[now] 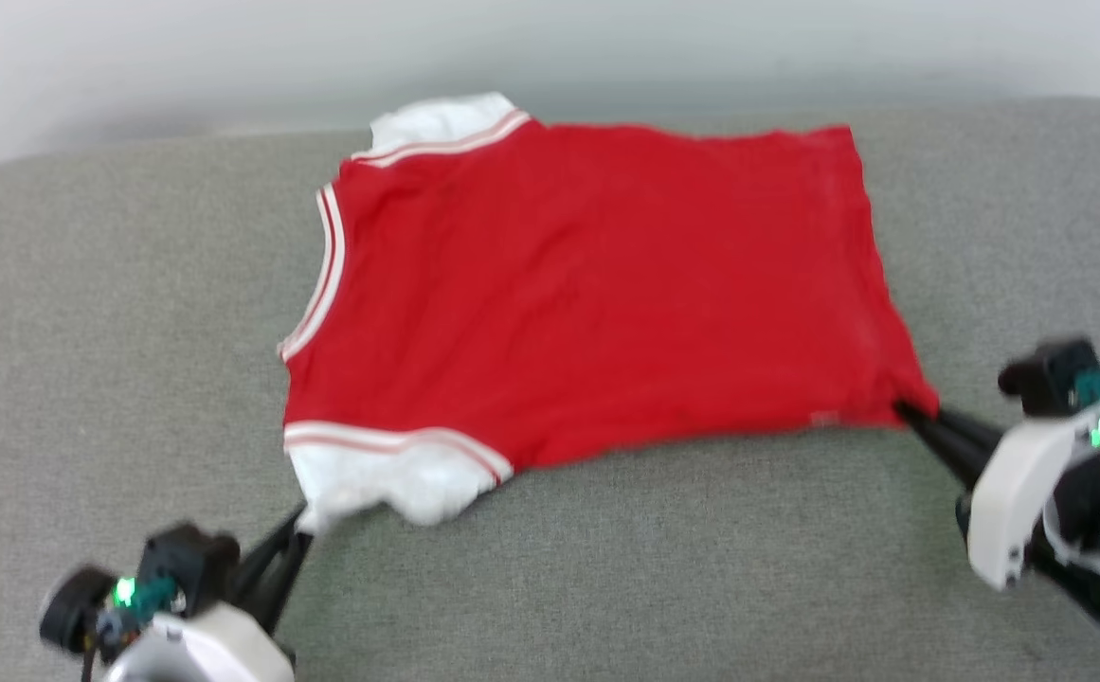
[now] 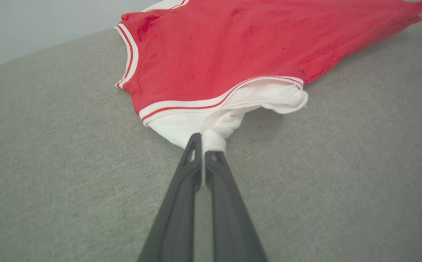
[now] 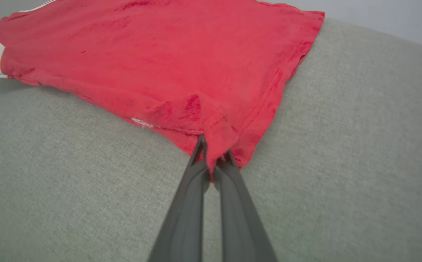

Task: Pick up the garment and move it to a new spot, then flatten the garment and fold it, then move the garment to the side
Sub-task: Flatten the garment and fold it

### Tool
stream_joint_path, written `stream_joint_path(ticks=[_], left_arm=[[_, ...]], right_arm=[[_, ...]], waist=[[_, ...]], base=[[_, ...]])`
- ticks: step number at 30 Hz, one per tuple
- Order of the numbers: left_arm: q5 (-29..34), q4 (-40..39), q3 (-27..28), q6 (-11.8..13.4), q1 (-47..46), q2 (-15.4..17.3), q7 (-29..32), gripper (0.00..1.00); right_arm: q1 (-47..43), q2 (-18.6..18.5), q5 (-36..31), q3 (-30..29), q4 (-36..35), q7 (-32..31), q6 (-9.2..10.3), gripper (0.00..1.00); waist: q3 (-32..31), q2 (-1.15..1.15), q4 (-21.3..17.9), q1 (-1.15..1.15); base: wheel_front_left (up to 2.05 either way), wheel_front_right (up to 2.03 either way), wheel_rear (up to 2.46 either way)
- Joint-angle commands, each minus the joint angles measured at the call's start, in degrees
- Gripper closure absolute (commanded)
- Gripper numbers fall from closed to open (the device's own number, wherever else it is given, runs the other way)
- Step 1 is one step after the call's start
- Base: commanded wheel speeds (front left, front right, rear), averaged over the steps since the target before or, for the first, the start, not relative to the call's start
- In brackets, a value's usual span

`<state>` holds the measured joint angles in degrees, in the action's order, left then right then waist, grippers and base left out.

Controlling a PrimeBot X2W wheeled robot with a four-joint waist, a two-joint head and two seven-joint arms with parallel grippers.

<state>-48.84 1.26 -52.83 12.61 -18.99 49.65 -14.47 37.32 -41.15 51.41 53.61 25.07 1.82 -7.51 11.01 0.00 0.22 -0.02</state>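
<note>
**Spread flat, fold still to come**

The red jersey T-shirt with white sleeves [image 1: 597,294] lies spread toward the far edge of the grey upholstered surface [image 1: 85,303]. The left gripper [image 2: 201,145] is pinched tight on the near sleeve, and the right gripper [image 3: 214,153] on the near hem corner. Folding and moving it aside remain.

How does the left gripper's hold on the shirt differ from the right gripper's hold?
1. The left gripper pinches the near white sleeve; the right gripper pinches a red hem corner.
2. In the head view the left gripper comes from the lower left, at the neckline end; the right gripper comes from the right, at the bottom end.
Shared: both are shut on the garment, which lies spread on the grey cushion.
</note>
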Motion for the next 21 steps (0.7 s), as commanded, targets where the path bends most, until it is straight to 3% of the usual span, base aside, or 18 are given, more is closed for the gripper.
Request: stream_joint_path(ticks=[1,12,16,21], left_arm=[[-1.42,-1.18,-0.47,1.07,3.44,0.1,-0.17,1.0],[-9.23,-8.92,-1.05,7.01,20.2,2.32,-0.17,1.0],[-10.68,-11.61,-1.32,7.63,22.25,2.98,0.28,1.0],[-8.13,-12.23,-0.56,7.42,18.7,2.48,0.13,1.0]], right_arm=[[-3.77,-1.05,0.67,-0.39,-1.09,0.65,0.04,1.0],[-21.86,-5.04,2.25,-5.17,-5.71,1.69,0.04,1.0],[-26.56,-6.01,2.28,-7.92,-8.23,0.58,0.04,1.0],[-28.62,-5.59,1.08,-12.23,-11.01,-1.01,0.04,1.0]], waist=[[-2.33,0.0,-0.1,0.02],[-6.81,0.0,0.38,0.02],[-6.82,0.0,0.96,0.02],[-5.84,0.0,1.21,0.02]], base=[[0.0,0.0,0.0],[0.0,0.0,0.0],[0.0,0.0,0.0],[0.0,0.0,0.0]])
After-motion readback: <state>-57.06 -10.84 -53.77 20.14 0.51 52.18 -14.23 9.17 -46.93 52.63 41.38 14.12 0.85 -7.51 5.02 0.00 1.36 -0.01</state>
